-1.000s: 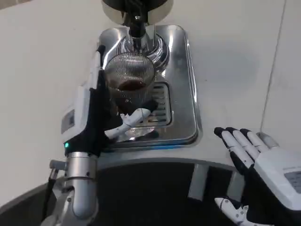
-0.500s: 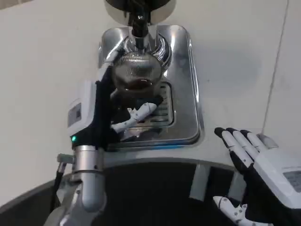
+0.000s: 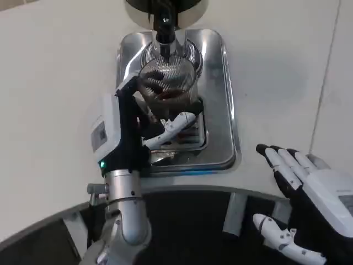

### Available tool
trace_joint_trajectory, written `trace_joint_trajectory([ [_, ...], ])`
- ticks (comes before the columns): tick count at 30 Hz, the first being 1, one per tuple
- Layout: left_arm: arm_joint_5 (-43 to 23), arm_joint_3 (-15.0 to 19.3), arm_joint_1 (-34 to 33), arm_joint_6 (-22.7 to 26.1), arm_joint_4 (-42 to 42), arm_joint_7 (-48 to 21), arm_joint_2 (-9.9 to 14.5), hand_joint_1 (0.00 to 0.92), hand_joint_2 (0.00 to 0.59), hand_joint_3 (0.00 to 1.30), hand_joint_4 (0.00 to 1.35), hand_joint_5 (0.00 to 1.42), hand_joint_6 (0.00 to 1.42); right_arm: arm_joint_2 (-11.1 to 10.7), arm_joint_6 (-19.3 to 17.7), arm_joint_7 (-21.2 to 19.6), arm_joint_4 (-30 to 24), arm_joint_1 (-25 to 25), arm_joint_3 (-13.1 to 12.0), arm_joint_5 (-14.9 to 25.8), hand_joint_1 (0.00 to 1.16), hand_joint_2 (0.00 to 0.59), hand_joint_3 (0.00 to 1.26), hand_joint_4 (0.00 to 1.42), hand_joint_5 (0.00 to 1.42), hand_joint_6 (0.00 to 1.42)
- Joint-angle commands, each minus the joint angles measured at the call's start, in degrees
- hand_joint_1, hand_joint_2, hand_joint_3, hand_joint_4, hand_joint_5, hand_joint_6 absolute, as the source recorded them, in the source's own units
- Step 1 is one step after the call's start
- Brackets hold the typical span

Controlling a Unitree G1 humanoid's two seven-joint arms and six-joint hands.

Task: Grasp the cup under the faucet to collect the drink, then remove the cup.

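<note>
On the steel tray [image 3: 227,116], left hand [image 3: 129,130] grips the unlabelled cup [image 3: 168,83].

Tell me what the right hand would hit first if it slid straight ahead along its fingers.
Probably the cup or the left hand: the right hand points up-left over bare white table, then across the metal tray. Depth is unclear.

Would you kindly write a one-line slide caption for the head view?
Left hand holds the cup under the faucet on the steel drip tray; right hand waits open.
</note>
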Motion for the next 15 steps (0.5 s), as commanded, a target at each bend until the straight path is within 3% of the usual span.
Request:
trace_joint_trajectory([
  [1,-0.4,-0.2,2.5,-0.4,-1.0,0.3,0.0,0.711,0.061,1.22,1.2,1.35,1.42,0.7,0.3,0.0,-0.4,0.9,0.8,-0.7,0.01,0.496,0.0,0.0,0.0,0.0],
  [15,2.6,-0.7,11.4,-0.5,-13.3,-2.9,6.5,0.722,0.047,1.27,1.17,1.35,1.42,0.4,-0.6,-0.8,2.2,-2.1,1.4,0.4,0.02,0.502,0.0,0.0,0.0,0.0],
])
